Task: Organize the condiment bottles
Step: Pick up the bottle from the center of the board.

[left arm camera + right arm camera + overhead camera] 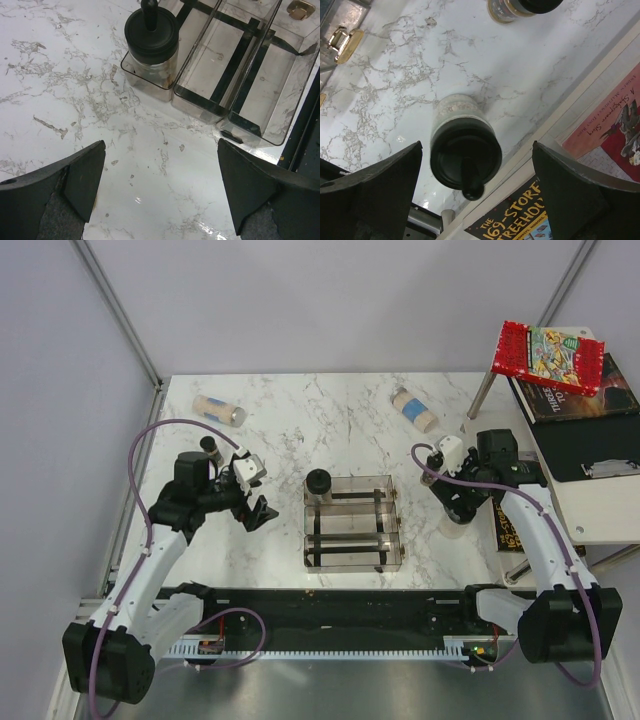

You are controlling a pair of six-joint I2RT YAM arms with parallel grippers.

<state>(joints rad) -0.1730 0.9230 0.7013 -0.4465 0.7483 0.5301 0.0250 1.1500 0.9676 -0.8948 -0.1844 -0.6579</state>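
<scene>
Left gripper: your left gripper (161, 145) stands spread as wide as it goes. Both fingers hang over bare marble, holding nothing and touching nothing.
Left gripper's place: it sits between the table's left edge and the rack, and its fingers point toward the rack.
Right gripper: your right gripper (476, 145) is spread just as wide. Its fingers flank a jar with a gap showing on each side, so you have no grip on it.
Jar under right gripper: the clear wide jar with a black knobbed lid (465, 155) stands upright on the white marble table (300, 430), close to the right edge.
Rack: the clear three-compartment plastic rack with black bars (352, 506) lies mid-table, toward the near edge.
Jar in rack: a second black-lidded clear jar (318, 483) stands upright in the rack's far compartment, at the end nearest the table's left edge.
Beige bottles: one beige-filled silver-capped bottle (218, 410) lies on its side near the far left corner. A blue-labelled beige-filled bottle (413, 408) lies toward the far right corner.
Small bottle: a small dark-capped bottle (210, 445) stands upright near the left edge, just beyond your left arm.
Cut-off container: a dark-topped container (520, 7) stands on the marble beyond the jar, clipped by the top of the right wrist view. You cannot tell its kind.
Books: colourful book covers (520, 212) lie just off the right edge.
</scene>
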